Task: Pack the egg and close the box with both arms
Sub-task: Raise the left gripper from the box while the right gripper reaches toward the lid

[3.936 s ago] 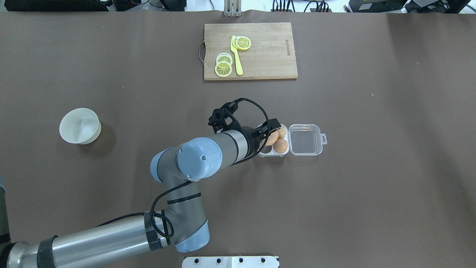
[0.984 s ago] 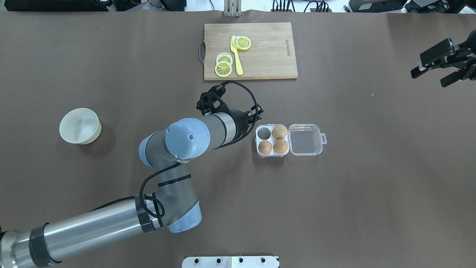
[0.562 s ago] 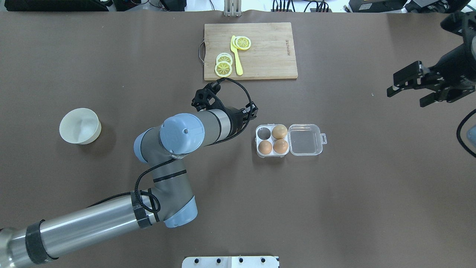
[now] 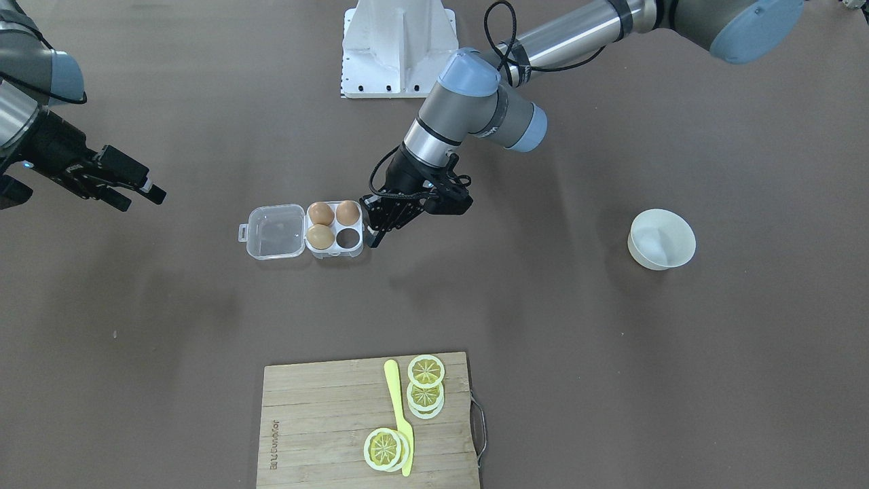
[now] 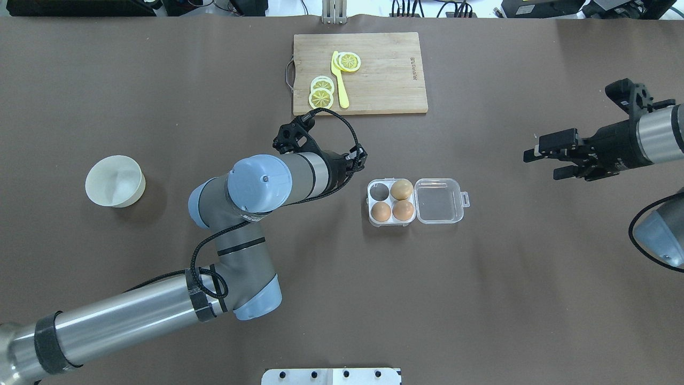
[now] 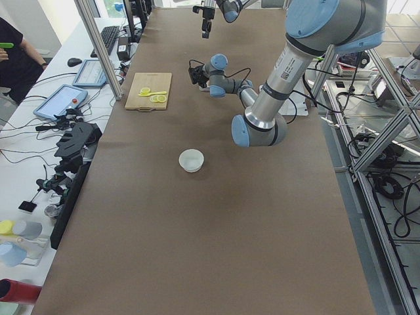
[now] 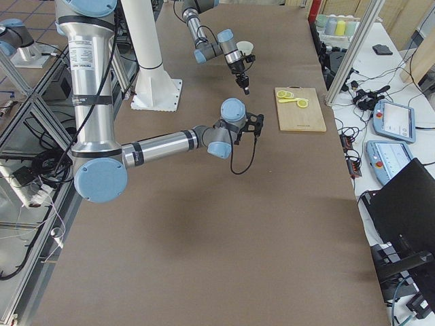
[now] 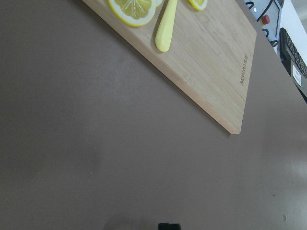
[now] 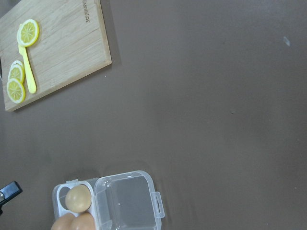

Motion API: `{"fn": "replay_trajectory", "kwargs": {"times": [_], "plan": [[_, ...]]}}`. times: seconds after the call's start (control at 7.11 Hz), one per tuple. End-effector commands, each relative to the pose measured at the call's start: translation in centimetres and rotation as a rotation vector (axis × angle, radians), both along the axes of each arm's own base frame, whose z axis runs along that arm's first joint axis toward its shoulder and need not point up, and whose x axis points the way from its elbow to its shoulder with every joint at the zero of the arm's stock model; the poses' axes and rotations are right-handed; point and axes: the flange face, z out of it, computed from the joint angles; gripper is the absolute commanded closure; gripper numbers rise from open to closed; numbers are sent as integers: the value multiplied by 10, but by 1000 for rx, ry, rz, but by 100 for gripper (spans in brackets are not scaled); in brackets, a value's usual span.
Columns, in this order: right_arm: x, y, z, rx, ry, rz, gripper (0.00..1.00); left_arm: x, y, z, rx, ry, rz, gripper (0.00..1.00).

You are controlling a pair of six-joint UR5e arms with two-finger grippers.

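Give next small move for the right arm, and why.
Probably bring the right gripper in toward the lid: the egg sits in the box, the lid lies open flat, and the open gripper hangs well away from it.

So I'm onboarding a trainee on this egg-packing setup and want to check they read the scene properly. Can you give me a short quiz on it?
1. True or false: every cell of the box holds an egg.
2. The box's lid is: A) shut and latched; B) open, lying flat beside the cells; C) missing altogether.
3. Fill in: the arm nearer the box is the robot's ___ arm.

Key
1. False: there are three eggs and one cell is empty.
2. B.
3. Left: the left arm ends beside the box, while the right arm is far off to the side.
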Motion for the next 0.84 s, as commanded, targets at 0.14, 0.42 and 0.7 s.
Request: {"fn": "replay_trajectory", "kwargs": {"times": [0.14,0.42,0.7], "plan": [[-64,9,-22,-39,-90,-69,0,-1,-2,5,0,-7,2,100],[-83,19,-20,-44,-86,-103,1,-2,-3,6,-3,-8,2,100],[-103,25,-30,-2,-112,-97,1,-3,-2,5,-4,-5,0,100]]}}
